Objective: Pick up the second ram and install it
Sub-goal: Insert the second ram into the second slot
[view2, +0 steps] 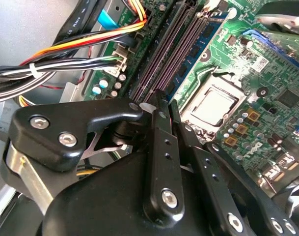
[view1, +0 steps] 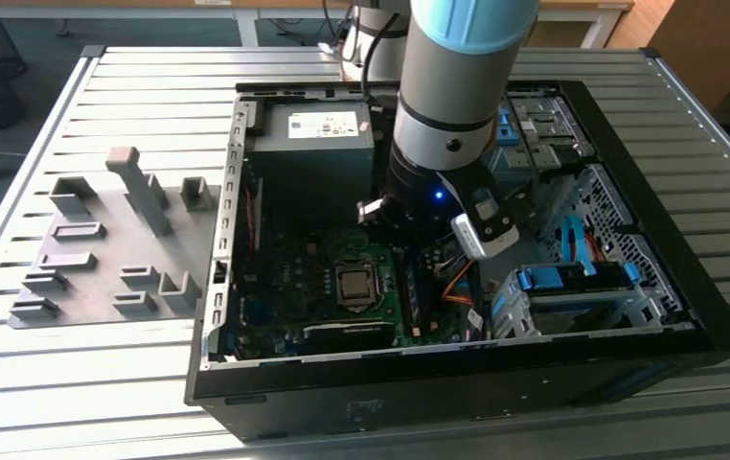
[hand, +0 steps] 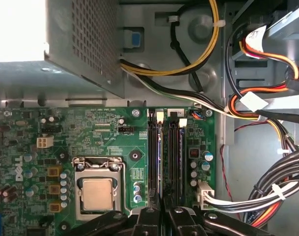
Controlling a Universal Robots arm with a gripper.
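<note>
My gripper [view2: 165,101] [hand: 164,209] is low inside the open computer case [view1: 212,287], right over the memory slots [hand: 165,157] of the green motherboard [hand: 105,132]. Its black fingers [view2: 161,147] are pressed close together, shut on the second ram [hand: 164,199]. The second ram shows edge-on as a thin dark strip in the narrow gap and runs in line with a slot. Whether it is seated in that slot I cannot tell. In the exterior view the arm's wrist [view1: 436,192] covers only the slots' far ends.
The silver processor [hand: 97,194] lies beside the slots. Bundled cables [hand: 267,187] crowd their other side. A grey power supply [view1: 320,129] and blue drive cages [view1: 570,287] fill the case's other corners. A grey holder plate [view1: 109,249] lies on the exterior view's left.
</note>
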